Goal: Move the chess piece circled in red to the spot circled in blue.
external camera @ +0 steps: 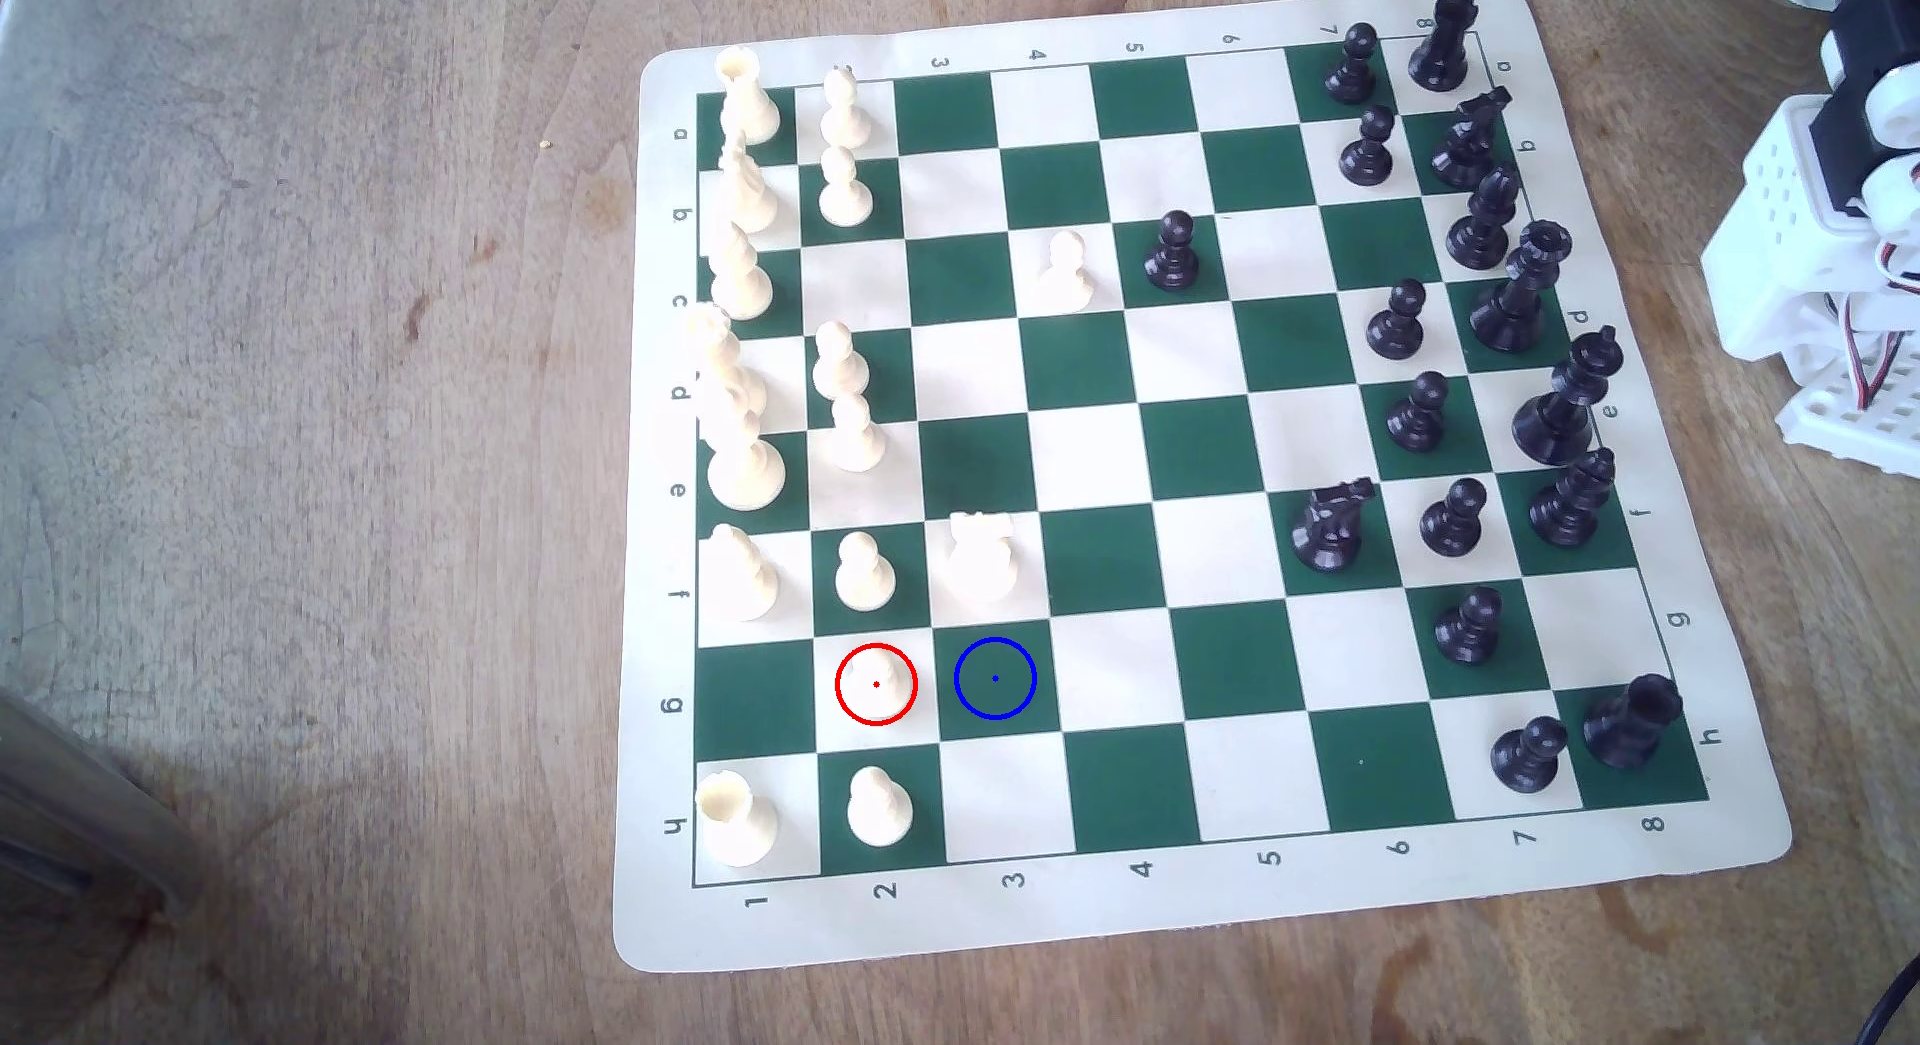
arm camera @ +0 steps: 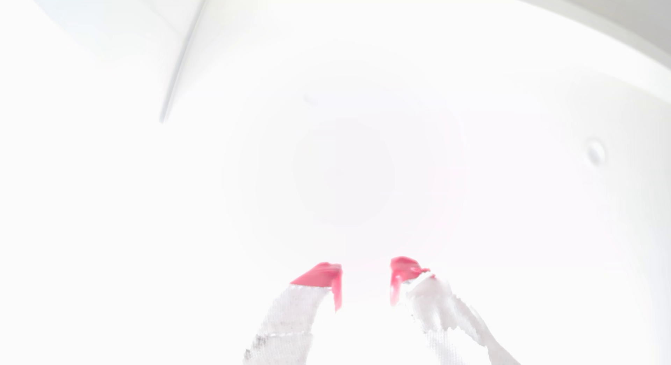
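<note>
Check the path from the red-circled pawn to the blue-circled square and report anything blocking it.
Nothing visible blocks it. The pawn sits on the cream square directly beside the blue-ringed green square, which is bare. The nearest piece, a cream knight, stands one square behind the target.

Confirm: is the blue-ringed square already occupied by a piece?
No. In the exterior view the spot is a bare dark green square, and the chess piece stands inside the red ring on the adjacent cream square.

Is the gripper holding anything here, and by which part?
Nothing is held: the gripper is open with an empty gap, and the cream pawn stands in its red ring.
</note>
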You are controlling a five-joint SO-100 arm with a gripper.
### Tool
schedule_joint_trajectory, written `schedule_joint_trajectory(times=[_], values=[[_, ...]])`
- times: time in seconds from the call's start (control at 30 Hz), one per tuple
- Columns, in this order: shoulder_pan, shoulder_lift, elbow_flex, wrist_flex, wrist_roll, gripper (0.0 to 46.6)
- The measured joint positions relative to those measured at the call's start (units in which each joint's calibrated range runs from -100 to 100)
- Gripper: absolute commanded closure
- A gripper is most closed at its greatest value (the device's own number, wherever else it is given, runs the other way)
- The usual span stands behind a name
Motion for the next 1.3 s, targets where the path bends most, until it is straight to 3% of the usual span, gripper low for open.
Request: schedule_joint_trajectory(times=[0.77,0.87,0.97,1.03,1.13,1.17,1.3], values=[[0.0,0.0,0.0,0.0,0.0,38.3],[0.0,0.0,0.0,0.0,0.0,45.4],[-0.29,0.0,0.0,3.19,0.2,45.0],[-0.37,0.0,0.0,10.12,0.0,41.3],[-0.81,0.0,0.0,17.69,0.0,44.5],[-1.11,0.0,0.0,20.64,0.0,40.6],[-3.1,0.0,0.0,38.01,5.03,33.9]])
